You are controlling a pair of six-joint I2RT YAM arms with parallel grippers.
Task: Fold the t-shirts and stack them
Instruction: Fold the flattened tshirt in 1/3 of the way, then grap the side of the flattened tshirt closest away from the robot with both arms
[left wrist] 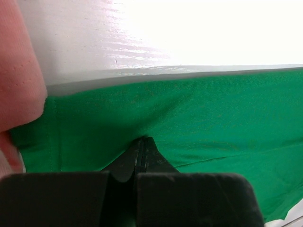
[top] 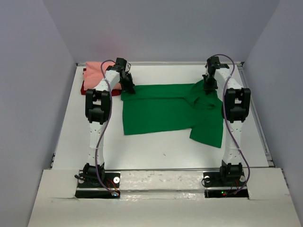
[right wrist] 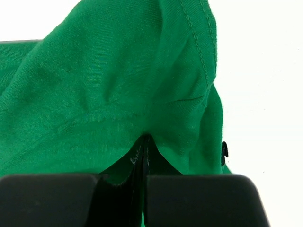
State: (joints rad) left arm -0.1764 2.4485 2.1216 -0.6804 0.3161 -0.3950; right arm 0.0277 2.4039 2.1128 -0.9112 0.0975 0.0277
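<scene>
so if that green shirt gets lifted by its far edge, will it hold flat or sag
Likely floppy: the green shirt bunches in soft folds at the right gripper. Probably light, since the thin cloth puckers where the left gripper pinches it. The unheld near edge would likely hang and drag.

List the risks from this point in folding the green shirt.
1. The left end effector and right end effector each pinch only a thin bit of the green t-shirt; either edge may slip out in a lift.
2. The cloth is bunched by the right end effector, so the fold may come out crooked.
3. The salmon pink shirt lies close beside the left end effector and could get dragged.
</scene>
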